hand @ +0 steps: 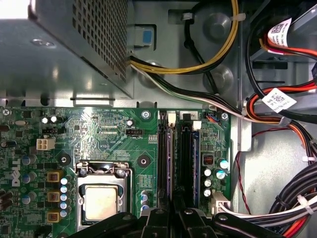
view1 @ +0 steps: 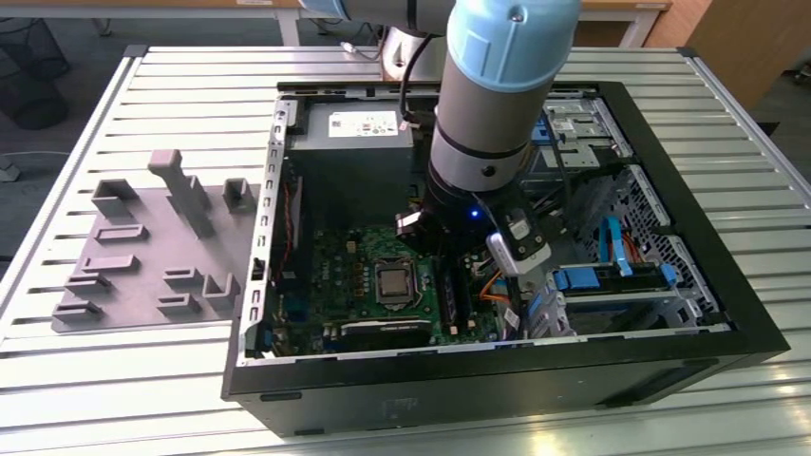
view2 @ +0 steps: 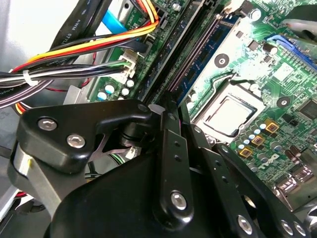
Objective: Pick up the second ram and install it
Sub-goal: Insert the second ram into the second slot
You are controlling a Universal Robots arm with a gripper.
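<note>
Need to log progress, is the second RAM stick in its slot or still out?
In. The second ram stands on edge in a black motherboard slot, with the gripper directly over it.

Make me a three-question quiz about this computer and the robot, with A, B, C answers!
1. Where is the gripper?
A. On the grey plate beside the computer
B. Inside the computer case, above the motherboard
C. Down on the floor

2. What colour is the motherboard?
A. Green
B. Red
C. White

3. How is the computer case?
A. Shut with its side panel on
B. Wrapped in a box
C. Open, with its inside showing

Answers:
1 B: in the exterior view the arm reaches down into the case, and the first wrist view shows the board just beneath the gripper.
2 A: the board is green in both wrist views.
3 C: the exterior view looks straight in at the board and cables.
</note>
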